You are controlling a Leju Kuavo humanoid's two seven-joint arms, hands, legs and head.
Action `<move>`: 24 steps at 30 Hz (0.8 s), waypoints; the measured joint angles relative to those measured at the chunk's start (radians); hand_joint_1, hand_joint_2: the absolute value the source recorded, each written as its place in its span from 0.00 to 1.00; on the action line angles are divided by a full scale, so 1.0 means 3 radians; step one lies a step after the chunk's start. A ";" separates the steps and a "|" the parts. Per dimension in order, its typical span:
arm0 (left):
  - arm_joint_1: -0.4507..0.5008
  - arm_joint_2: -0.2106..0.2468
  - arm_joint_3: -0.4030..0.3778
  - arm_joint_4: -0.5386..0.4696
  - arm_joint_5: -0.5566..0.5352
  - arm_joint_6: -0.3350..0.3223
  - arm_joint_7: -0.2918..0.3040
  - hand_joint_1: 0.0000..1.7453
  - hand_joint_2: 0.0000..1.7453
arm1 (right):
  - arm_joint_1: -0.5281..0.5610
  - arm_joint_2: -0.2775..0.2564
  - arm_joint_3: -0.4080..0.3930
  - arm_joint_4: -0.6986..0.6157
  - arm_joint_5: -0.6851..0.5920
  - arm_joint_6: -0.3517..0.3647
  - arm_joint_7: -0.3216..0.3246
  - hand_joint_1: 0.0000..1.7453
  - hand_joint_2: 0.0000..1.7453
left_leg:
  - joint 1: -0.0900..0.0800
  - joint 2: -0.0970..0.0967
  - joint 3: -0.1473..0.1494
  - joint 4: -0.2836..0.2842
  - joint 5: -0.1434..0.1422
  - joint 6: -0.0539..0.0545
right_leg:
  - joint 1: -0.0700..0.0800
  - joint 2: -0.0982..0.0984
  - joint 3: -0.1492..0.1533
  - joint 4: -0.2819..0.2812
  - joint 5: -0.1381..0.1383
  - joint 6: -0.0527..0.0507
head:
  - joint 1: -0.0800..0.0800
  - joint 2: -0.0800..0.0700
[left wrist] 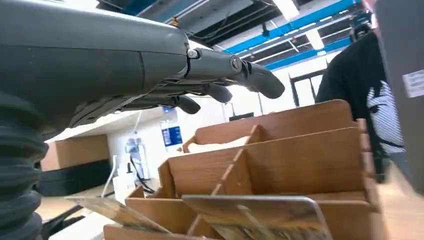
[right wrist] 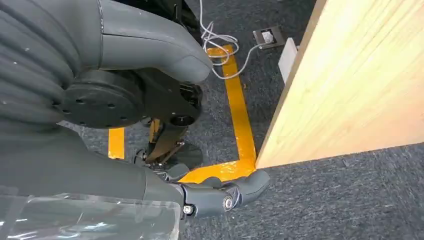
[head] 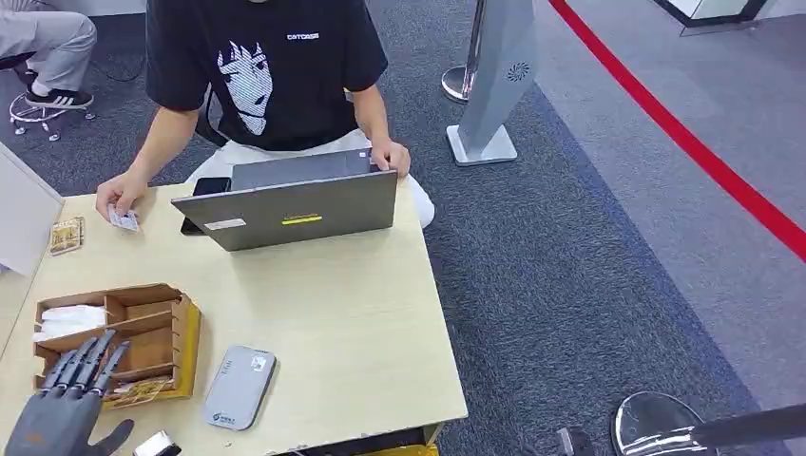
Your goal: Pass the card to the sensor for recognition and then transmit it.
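My left hand hovers at the table's near left corner, fingers straight and spread, holding nothing. Its fingertips reach over a wooden organiser box. A patterned card lies in the box's nearest compartment, and the left wrist view has that card just below the hand. The grey card sensor lies flat on the table, right of the box. My right hand hangs beside the table's side panel, above the carpet, with nothing in it.
A person in a black T-shirt sits across the table behind an open grey laptop, one hand resting on a small card. Another card lies at the far left. A grey stand rises on the carpet to the right.
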 joint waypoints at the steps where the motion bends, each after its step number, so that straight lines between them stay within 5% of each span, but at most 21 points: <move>1: -0.0010 -0.0009 0.0032 0.0010 -0.0011 -0.0006 -0.0004 0.00 1.00 | -0.0004 0.0006 -0.0014 0.0000 0.0001 0.0003 0.0001 0.00 1.00 | 0.0000 0.0000 0.0000 0.0000 0.0000 0.0000 | 0.0000 0.0000 0.0000 0.0000 0.0000 0.0000 | 0.0000 0.0000; 24: -0.0091 -0.0282 0.0130 0.0186 -0.0079 -0.0111 -0.0155 0.00 1.00 | -0.0070 0.0070 -0.0104 0.0027 0.0064 0.0070 0.0031 0.00 1.00 | -0.0001 0.0000 0.0000 0.0000 0.0000 0.0000 | 0.0000 0.0000 -0.0001 -0.0001 0.0000 0.0000 | 0.0000 0.0000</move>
